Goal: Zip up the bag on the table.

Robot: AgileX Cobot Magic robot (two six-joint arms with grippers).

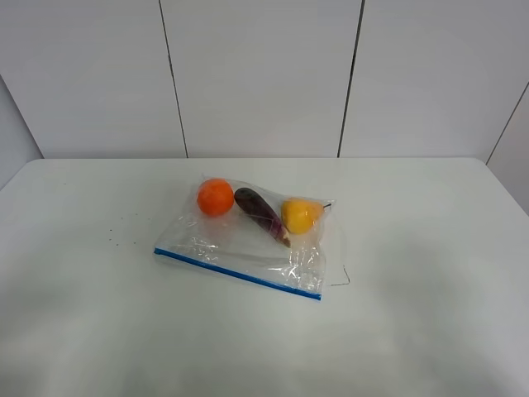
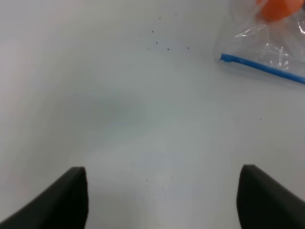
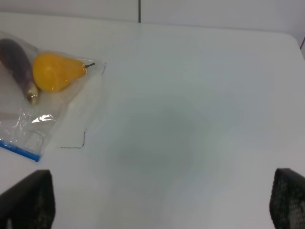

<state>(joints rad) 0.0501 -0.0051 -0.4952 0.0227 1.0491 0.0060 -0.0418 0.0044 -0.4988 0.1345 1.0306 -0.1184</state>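
Note:
The clear plastic bag (image 1: 248, 240) lies flat in the middle of the white table (image 1: 413, 248). Its blue zipper strip (image 1: 235, 273) runs along the near edge. Inside are an orange (image 1: 216, 197), a purple eggplant (image 1: 260, 213) and a yellow fruit (image 1: 300, 215). No arm shows in the exterior view. My left gripper (image 2: 162, 200) is open over bare table, with the bag's zipper end (image 2: 262, 67) and the orange (image 2: 276, 8) off to one side. My right gripper (image 3: 162, 205) is open over bare table, apart from the bag's corner (image 3: 21, 143), the yellow fruit (image 3: 55, 71) and the eggplant (image 3: 16, 67).
A thin dark pencil-like mark (image 1: 340, 279) sits on the table by the bag's right corner. Tiny dark specks (image 1: 120, 227) lie left of the bag. A panelled white wall (image 1: 264, 74) stands behind the table's far edge.

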